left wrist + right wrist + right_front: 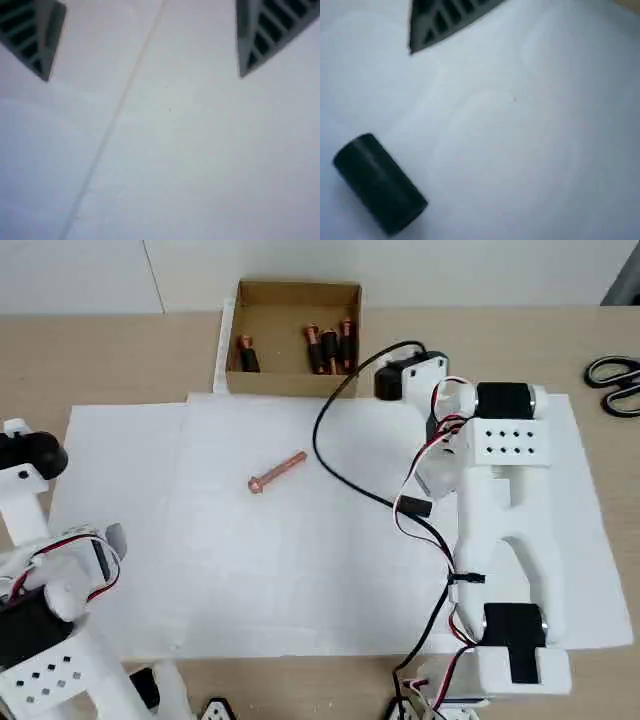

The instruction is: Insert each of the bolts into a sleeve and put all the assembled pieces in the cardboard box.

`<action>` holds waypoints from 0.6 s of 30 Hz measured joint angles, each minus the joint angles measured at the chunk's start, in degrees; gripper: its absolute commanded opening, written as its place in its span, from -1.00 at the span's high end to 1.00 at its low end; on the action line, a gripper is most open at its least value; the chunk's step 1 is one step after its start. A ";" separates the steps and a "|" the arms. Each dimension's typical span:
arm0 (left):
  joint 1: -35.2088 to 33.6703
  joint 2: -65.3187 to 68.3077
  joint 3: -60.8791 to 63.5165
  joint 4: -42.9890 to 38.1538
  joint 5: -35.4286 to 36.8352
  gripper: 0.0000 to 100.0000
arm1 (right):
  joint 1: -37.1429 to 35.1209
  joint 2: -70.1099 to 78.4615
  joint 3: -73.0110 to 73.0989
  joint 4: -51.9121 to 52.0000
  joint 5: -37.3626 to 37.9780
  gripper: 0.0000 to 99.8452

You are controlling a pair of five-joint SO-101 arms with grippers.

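Note:
A bare copper bolt (277,472) lies on the white paper (300,570), left of centre. The cardboard box (293,383) at the back holds several bolts in black sleeves (328,348). In the right wrist view a loose black sleeve (377,182) lies on its side on the paper, apart from the one visible finger (440,22) of my right gripper, which has nothing against it. The right arm (500,500) stretches along the paper's right side. My left gripper (145,75) hangs open over bare paper at the near left, holding nothing.
Scissors (615,380) lie at the far right edge of the wooden table (120,360). A black cable (345,475) loops from the right arm across the paper towards the box. The left arm's base (50,640) fills the near left corner.

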 measured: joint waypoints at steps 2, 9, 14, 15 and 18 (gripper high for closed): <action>0.00 0.00 0.00 0.00 0.00 0.53 | -0.09 0.00 0.18 0.00 4.48 0.58; 0.00 0.00 0.00 0.00 0.00 0.53 | -4.75 1.67 0.18 0.00 13.01 0.58; 0.00 0.00 0.00 0.00 0.00 0.53 | -5.98 8.79 0.18 -0.35 15.91 0.58; 0.00 0.00 0.00 0.00 0.00 0.53 | -5.98 10.29 0.18 -0.62 16.35 0.58; 0.00 0.00 0.00 0.00 0.00 0.53 | -6.33 14.07 0.18 -0.70 16.88 0.58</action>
